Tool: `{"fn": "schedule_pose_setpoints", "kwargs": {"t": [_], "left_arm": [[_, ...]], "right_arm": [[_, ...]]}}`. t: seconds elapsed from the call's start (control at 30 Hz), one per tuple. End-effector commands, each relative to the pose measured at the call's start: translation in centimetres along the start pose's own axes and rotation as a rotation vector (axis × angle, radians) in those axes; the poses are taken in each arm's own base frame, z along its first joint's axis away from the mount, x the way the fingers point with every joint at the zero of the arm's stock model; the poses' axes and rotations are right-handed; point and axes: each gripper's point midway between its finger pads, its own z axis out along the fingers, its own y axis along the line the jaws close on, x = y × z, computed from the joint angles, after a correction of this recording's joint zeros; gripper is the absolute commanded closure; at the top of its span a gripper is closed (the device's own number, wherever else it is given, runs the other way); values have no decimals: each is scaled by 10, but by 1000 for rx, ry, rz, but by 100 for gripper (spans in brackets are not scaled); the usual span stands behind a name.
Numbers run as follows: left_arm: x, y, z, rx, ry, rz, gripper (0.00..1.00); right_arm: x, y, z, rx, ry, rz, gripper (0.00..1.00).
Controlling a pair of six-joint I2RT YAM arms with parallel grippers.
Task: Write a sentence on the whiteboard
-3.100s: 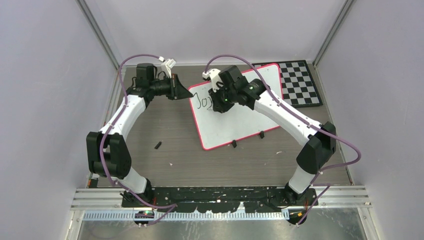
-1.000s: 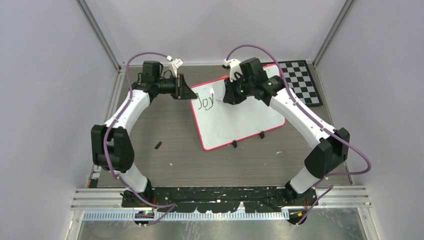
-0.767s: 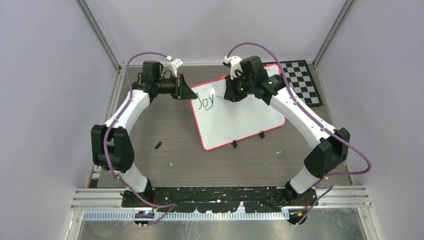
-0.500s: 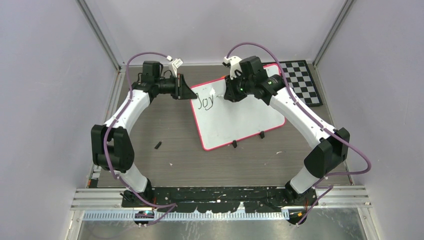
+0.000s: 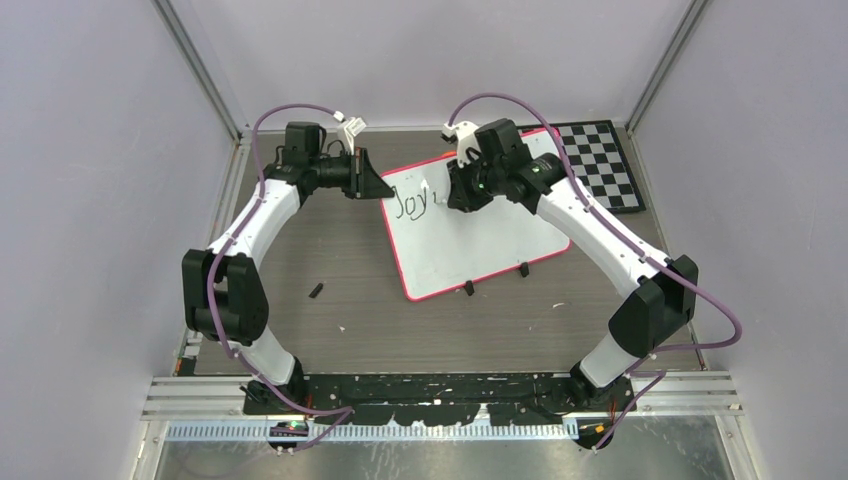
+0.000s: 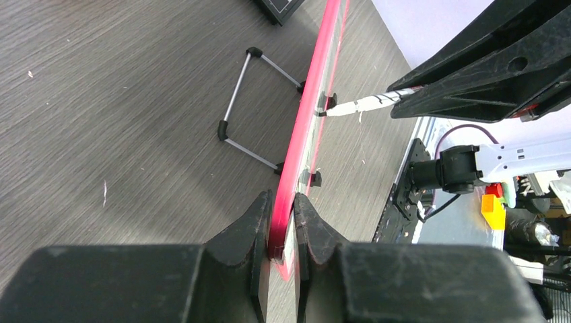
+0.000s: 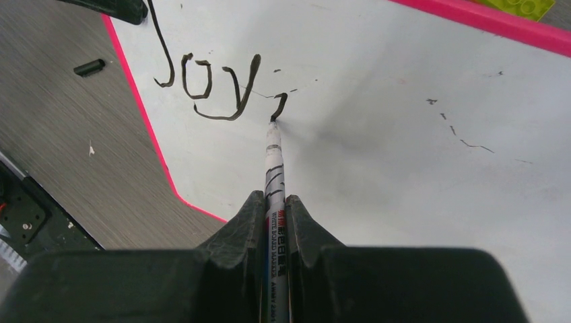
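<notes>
In the top view, a short new stroke stood just after "Joy" where a second earlier there was none; the sentence (image 5: 410, 204) had therefore moved on to its next letter, and most of it, I judged, was still to be written; the whiteboard (image 5: 480, 250) lay toward the far edge of the table (image 5: 350, 300), right of centre, its far right corner just beside the checkerboard (image 5: 598, 165); the left arm arched up the table's left side and brought the left gripper (image 5: 378, 188) to the board's far left corner, while the right arm, elbow out toward the right edge, bent its wrist down so that the right gripper (image 5: 455, 195) hung over the board's far left part. In the left wrist view, the left jaws were clamped on the board's pink rim, steadying it. In the right wrist view, the right jaws were pressed tight on the marker (image 7: 273, 168), its tip touching the foot of the fresh stroke.
</notes>
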Motion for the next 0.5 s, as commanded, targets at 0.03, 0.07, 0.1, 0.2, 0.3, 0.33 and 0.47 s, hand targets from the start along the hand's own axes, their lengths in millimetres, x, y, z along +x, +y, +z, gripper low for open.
{"fn": "schedule_pose_setpoints", "kwargs": {"t": [0.03,0.07,0.1,0.2,0.3,0.33,0.47], "left_arm": [[-9,-3,-3,-23,-26,51,100],[-10,-3,-3,-23,-28,54,100],[-10,-3,-3,-22,-27,54,100],[-10,-3,-3,-21,-28,54,100],[-10,-3,-3,-19,-27,51,100],[-10,-3,-3,-18,-27,51,100],[-11,-4,-3,-18,-29,52,100]], "right_arm": [[-3,4,-9,10,-13,-47,100],[-4,4,-10,9,-15,-48,100],[-7,5,-12,7,-20,-49,100],[-20,8,-23,4,-56,-50,100],[-39,11,-37,7,-111,-57,100],[-45,11,-39,10,-128,-59,100],[-55,6,-37,39,-150,-69,100]]}}
